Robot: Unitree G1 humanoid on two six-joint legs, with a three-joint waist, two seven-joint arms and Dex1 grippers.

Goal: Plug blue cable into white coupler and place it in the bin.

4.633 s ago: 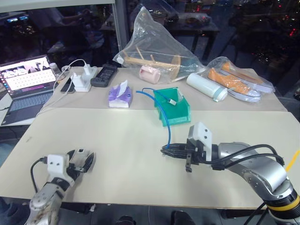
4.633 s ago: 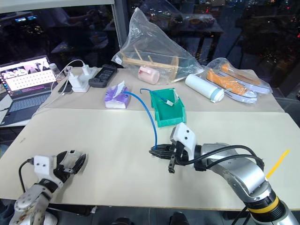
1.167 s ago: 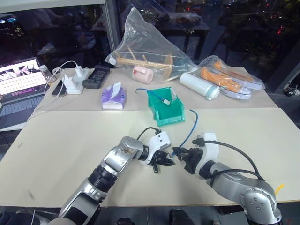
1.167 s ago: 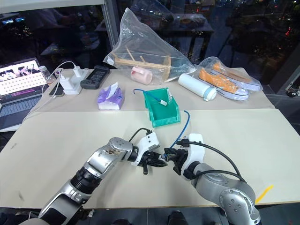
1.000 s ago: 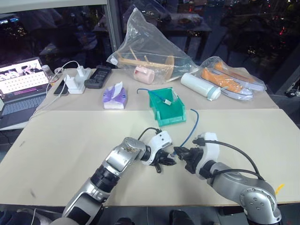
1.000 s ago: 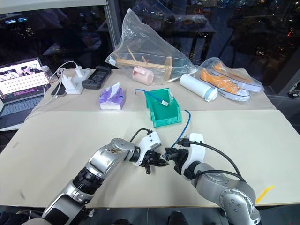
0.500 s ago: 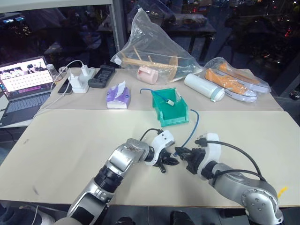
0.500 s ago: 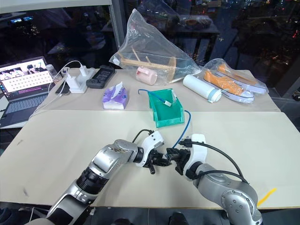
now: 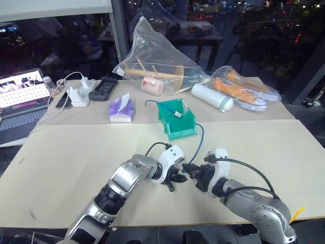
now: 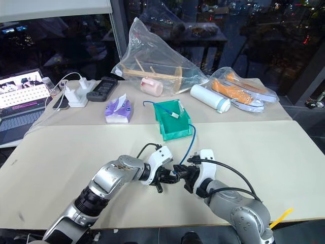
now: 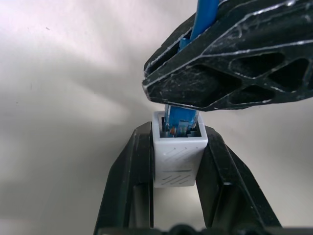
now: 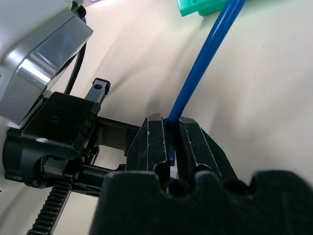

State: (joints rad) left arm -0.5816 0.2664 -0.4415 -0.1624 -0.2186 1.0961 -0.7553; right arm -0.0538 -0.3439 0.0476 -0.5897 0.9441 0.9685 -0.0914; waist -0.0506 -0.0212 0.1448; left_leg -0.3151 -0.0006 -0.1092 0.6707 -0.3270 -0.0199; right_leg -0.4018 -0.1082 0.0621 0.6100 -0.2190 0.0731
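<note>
The blue cable [image 11: 203, 19] plug sits at the mouth of the white coupler [image 11: 178, 154], near edge of the tabletop [image 9: 76, 147]. Left end effector [image 11: 177, 161] pinches the coupler, right end effector [image 12: 170, 139] pinches the cable. Any tilt could jam the plug, or the coupler slips out. The bin [image 9: 179, 121] waits farther back.

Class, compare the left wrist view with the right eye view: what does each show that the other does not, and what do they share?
Only the left wrist view shows the blue plug tip sitting in the socket of the white coupler, which the left gripper clamps between its fingers.

Only the right eye view shows the bin, the cable's far end by its right edge, the tissue pack, the laptop and the clear bags.

Both show the blue cable pinched by the right gripper over the table.
</note>
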